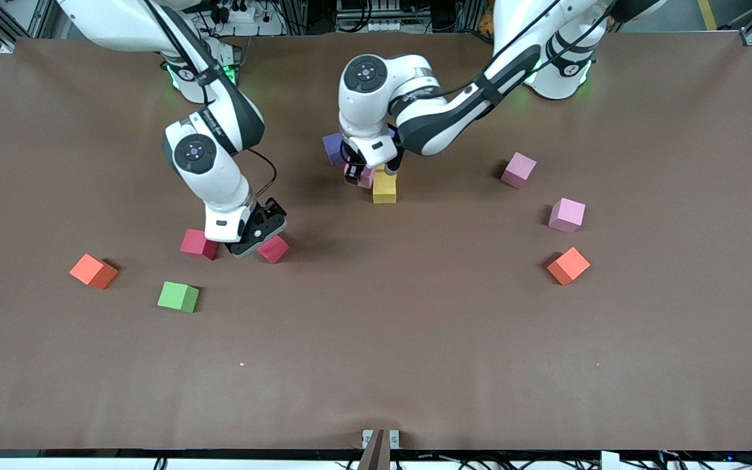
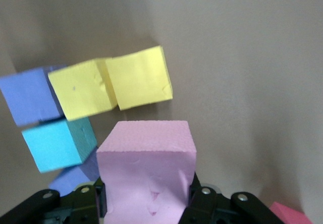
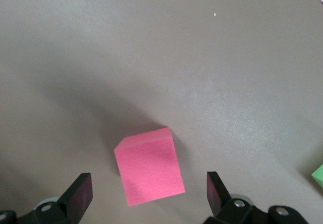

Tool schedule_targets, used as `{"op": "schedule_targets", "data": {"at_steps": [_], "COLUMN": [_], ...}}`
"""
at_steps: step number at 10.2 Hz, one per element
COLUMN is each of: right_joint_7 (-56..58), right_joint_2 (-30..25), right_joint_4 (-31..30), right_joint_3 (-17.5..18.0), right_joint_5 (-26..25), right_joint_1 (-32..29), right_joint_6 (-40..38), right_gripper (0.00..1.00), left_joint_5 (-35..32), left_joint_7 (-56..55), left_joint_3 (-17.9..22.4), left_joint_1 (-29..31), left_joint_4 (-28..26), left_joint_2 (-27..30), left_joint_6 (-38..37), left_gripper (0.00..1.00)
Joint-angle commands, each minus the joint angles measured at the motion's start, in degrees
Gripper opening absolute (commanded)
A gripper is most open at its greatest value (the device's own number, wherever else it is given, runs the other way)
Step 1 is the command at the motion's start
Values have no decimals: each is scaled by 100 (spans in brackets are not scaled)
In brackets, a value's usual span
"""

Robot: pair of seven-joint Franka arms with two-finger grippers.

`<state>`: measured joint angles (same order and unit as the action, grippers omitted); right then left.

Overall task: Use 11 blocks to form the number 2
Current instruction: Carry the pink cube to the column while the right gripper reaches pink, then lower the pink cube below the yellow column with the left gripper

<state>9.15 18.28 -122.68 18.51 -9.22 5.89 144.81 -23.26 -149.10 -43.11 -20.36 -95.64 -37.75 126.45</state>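
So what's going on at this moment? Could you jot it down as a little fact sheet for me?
Left gripper: shut on a light pink block, held over the cluster near the middle of the table
Cluster: two yellow blocks, two purple-blue blocks and a light blue block, packed together
Right gripper: open, low over a hot pink block
Loose blocks: red, green, two orange, two pale pink
Digit: only begun
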Motion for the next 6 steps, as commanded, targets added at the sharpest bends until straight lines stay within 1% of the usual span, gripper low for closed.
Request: {"op": "schedule_targets", "data": {"at_steps": [1,2,3,6], "right_joint_7": [245,254,289,728], "right_joint_2": [184,333,447,606], "right_joint_4": [-10,-10,-19,-1], "right_joint_3": [126,118,118,109], "right_joint_5": [43,43,0,-18], "right_joint_1": [-132,-132,-123,-141], "right_joint_6": [179,293,476,540], "right_gripper": [100,100,100,100], "left_joint_5": [102,111,111,94], "left_joint_7": [-819,-1109,-1304,-1481], "left_joint_3": [460,592,629,646], "left_joint_1": [-581,-731,-820,-899], "left_joint_4": [397,406,406,415], "left_joint_2": [-338,-347,-399,-636], "left_joint_6": [-112,-77,-7,116], "left_gripper": [13,14,14,14]}}
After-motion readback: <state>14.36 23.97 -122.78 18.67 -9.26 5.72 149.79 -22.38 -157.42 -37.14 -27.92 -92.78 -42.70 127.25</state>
